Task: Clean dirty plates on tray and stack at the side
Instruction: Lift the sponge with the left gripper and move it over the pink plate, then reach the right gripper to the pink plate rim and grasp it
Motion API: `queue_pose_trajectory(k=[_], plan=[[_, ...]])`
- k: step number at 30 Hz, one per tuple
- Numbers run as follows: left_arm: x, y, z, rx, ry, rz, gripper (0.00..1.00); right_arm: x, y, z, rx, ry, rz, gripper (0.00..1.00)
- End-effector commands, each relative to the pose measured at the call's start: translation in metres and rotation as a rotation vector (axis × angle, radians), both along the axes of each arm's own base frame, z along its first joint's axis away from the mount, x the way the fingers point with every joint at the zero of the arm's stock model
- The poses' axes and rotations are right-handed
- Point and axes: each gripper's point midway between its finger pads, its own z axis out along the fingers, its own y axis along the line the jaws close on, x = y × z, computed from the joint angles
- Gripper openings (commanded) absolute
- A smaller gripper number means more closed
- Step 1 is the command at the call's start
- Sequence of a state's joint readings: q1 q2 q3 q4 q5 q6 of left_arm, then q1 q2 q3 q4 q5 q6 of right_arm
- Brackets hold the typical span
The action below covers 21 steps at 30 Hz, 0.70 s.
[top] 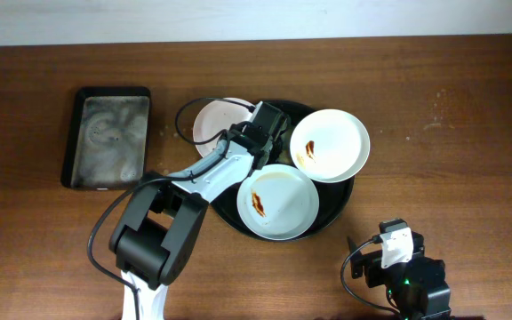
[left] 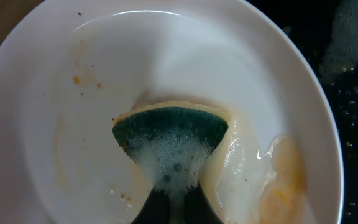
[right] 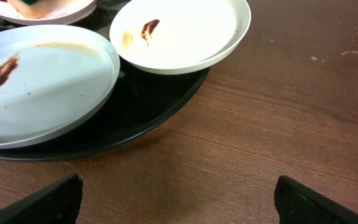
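Scrubbing is judged the step in hand: a soapy sponge [left: 169, 134], pinched by the left gripper [left: 169, 202], is pressed on the rear-left plate [left: 104, 68] of the tray [top: 334, 197]. Wiping over the orange smear [left: 284, 180] is needed next; the right gripper [right: 178, 199] is spread.

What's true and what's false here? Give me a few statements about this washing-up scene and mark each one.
1. The left gripper holds a green sponge against the far-left plate. True.
2. The right gripper carries a plate. False: it is open and empty, above the bare table.
3. The right plate and the near plate both show reddish-brown sauce smears. True.
4. The plates are stacked beside the round tray. False: all three lie spread on it.
5. The rectangular tray holds a plate. False: only suds show in it.
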<state>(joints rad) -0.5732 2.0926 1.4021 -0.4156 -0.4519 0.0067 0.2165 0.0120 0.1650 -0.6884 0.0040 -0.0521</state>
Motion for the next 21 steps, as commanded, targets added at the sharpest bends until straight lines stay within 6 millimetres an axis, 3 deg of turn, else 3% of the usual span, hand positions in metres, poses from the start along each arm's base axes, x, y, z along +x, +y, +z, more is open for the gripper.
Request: queue_pose_trajectory(k=[1,4,5,8,9,10,13,16,18,21], plan=[[-0.011,-0.001,-0.02,-0.006,0.077,-0.018,0.0,0.0,-0.004,-0.002,-0.01,0.001,-0.019,0.99],[-0.018,-0.011,-0.013,-0.072,0.114,-0.052,0.0,0.001,-0.001,-0.001,0.013,-0.001,-0.012,0.99],[-0.018,-0.015,-0.004,-0.098,0.106,-0.062,0.01,0.002,0.005,0.003,0.099,0.0,-0.022,0.99],[-0.017,-0.03,0.035,-0.202,0.061,-0.103,0.01,-0.001,0.02,0.006,0.45,0.09,-0.129,0.99],[-0.019,-0.035,0.063,-0.26,0.028,-0.127,0.01,-0.002,0.023,0.007,0.597,0.138,-0.198,0.99],[-0.018,-0.034,0.07,-0.271,0.021,-0.127,0.01,-0.002,0.023,0.007,0.598,0.138,-0.197,0.99],[-0.017,-0.018,0.083,-0.296,0.024,-0.11,0.01,-0.002,0.026,0.009,0.606,0.137,-0.183,0.99],[-0.014,-0.005,0.08,-0.332,0.057,-0.089,0.01,0.01,0.041,0.051,0.636,-0.019,-0.039,0.99],[-0.006,0.014,0.08,-0.333,0.05,-0.046,0.0,0.017,0.044,0.065,0.632,-0.078,-0.005,0.99],[0.003,0.036,0.08,-0.39,0.065,-0.01,0.01,0.024,0.055,0.044,0.587,0.046,0.028,0.99]])
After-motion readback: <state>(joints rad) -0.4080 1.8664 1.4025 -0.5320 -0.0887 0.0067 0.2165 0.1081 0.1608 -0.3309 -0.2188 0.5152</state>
